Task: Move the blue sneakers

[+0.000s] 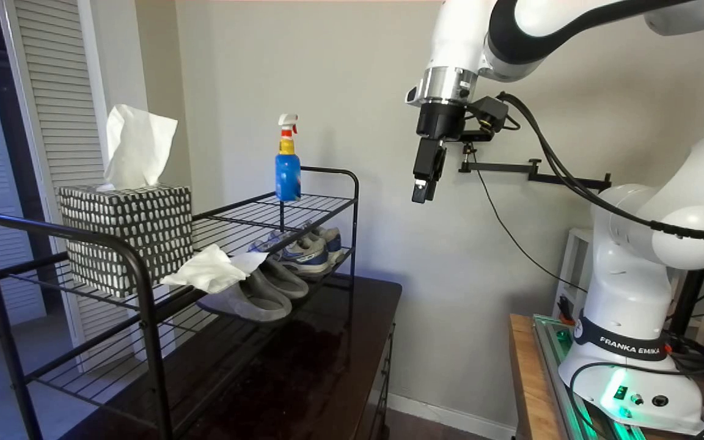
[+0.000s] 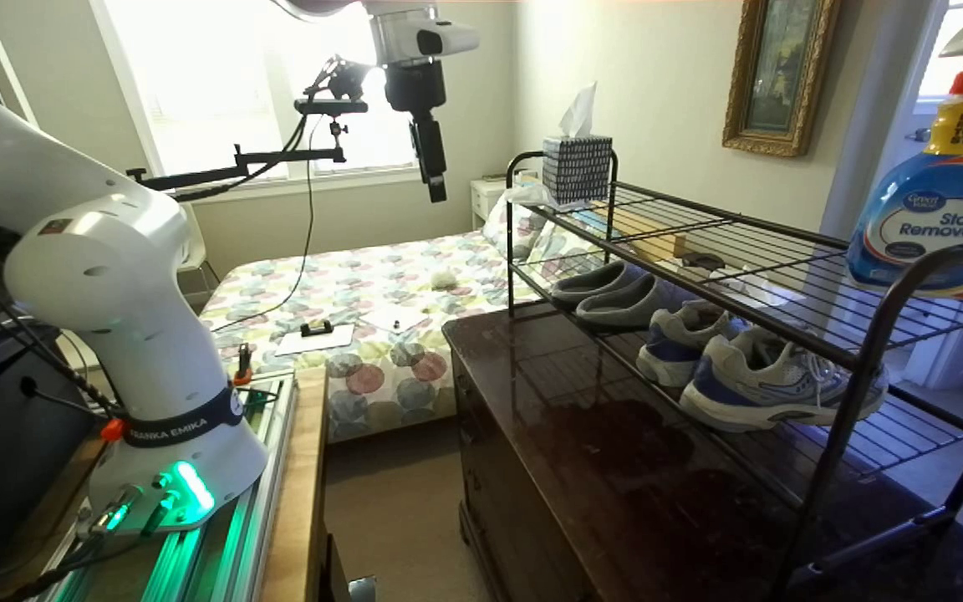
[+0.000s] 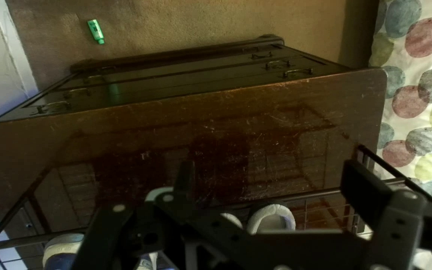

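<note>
The blue sneakers (image 1: 308, 255) are a laced grey-white pair with blue heels and trim. They stand side by side on the lower shelf of a black wire rack (image 1: 355, 211), also in an exterior view (image 2: 770, 380). In the wrist view one sneaker's heel (image 3: 62, 250) shows at the bottom left; the rest is hidden by the gripper or out of frame. My gripper (image 1: 423, 192) hangs in the air, pointing down, apart from the rack, also in an exterior view (image 2: 433, 188). In the wrist view its fingers (image 3: 268, 178) are wide apart with nothing between them.
Grey slip-on shoes (image 2: 625, 303) sit beside the sneakers on that shelf. On the upper shelf stand a blue spray bottle (image 1: 288, 176) and a patterned tissue box (image 1: 126, 238); a loose tissue (image 1: 211, 272) hangs over its edge. The rack stands on a dark dresser (image 2: 582, 468).
</note>
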{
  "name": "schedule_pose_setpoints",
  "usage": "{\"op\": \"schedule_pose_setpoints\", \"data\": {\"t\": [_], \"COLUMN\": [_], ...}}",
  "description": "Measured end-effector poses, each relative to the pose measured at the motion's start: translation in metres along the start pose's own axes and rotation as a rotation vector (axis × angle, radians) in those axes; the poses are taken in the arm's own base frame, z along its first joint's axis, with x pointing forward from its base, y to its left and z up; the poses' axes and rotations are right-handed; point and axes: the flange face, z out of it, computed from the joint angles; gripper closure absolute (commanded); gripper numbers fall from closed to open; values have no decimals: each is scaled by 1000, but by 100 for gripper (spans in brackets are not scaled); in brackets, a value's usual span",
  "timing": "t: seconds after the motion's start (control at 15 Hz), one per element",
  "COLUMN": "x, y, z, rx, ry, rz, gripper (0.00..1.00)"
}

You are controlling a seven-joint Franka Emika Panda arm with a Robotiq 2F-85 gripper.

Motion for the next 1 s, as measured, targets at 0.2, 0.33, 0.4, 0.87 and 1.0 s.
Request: {"op": "schedule_pose_setpoints", "data": {"t": [0.2, 0.33, 0.4, 0.87, 1.0], "x": [8, 11, 13, 18, 17], "y": [5, 4, 3, 48, 70], "z": [1, 4, 6, 29, 40], "rx": [4, -9, -23, -202, -220], "ry": [83, 150, 183, 300, 289], "rz": [60, 110, 132, 188, 231], "gripper": [0, 0, 0, 0, 0]}}
